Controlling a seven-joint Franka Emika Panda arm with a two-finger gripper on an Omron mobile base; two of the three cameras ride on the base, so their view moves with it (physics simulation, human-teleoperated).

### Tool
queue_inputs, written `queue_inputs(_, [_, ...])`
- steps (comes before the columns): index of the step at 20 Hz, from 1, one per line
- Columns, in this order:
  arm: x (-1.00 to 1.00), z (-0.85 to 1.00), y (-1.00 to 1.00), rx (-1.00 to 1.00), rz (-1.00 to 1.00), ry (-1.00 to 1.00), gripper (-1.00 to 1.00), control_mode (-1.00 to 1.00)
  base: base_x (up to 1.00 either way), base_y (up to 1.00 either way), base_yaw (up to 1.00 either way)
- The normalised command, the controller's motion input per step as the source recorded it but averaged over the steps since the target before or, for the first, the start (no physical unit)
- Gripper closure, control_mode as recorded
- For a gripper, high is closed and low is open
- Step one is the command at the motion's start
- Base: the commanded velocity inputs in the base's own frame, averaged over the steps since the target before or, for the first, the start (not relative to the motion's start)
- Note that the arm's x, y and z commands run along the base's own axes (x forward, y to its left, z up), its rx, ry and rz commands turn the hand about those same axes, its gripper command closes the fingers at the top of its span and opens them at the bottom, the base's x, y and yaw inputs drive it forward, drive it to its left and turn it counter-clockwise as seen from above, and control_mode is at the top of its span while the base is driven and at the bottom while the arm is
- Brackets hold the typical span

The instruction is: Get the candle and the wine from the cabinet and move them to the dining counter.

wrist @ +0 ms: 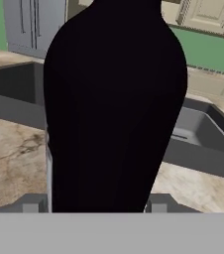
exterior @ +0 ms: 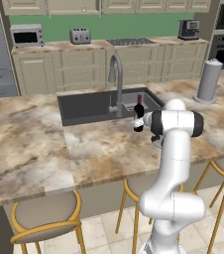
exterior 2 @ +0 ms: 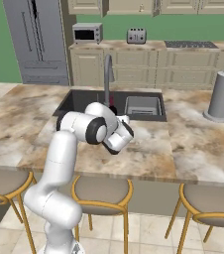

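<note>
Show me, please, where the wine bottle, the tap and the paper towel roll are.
wine bottle (exterior: 139, 118), left base view, on its dark body.
tap (exterior: 118, 74), left base view, on its curved neck.
paper towel roll (exterior 2: 222, 94), right base view, on its side.

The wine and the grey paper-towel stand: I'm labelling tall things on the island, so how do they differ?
The wine is slim, near-black, with a red top; the paper-towel stand is a thicker, pale grey cylinder. The wine sits between the gripper fingers by the sink; the stand stands free, far off on the counter. The wine looks shorter than the stand. Both are upright.
</note>
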Motion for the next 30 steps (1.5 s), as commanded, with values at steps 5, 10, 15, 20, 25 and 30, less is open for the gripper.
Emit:
queue_inputs(5, [0.00, 0.00, 0.00, 0.00, 0.00, 0.00, 1.00, -1.00, 0.00, 0.00, 0.00])
queue_inputs(10, [0.00, 0.00, 0.00, 0.00, 0.00, 0.00, -1.00, -1.00, 0.00, 0.00, 0.00])
queue_inputs(15, [0.00, 0.00, 0.00, 0.00, 0.00, 0.00, -1.00, -1.00, 0.00, 0.00, 0.00])
queue_inputs(20, [0.00, 0.00, 0.00, 0.00, 0.00, 0.00, -1.00, -1.00, 0.00, 0.00, 0.00])
queue_inputs(25, [0.00, 0.00, 0.00, 0.00, 0.00, 0.00, -1.00, -1.00, 0.00, 0.00, 0.00])
queue_inputs(30, [0.00, 0.00, 0.00, 0.00, 0.00, 0.00, -1.00, -1.00, 0.00, 0.00, 0.00])
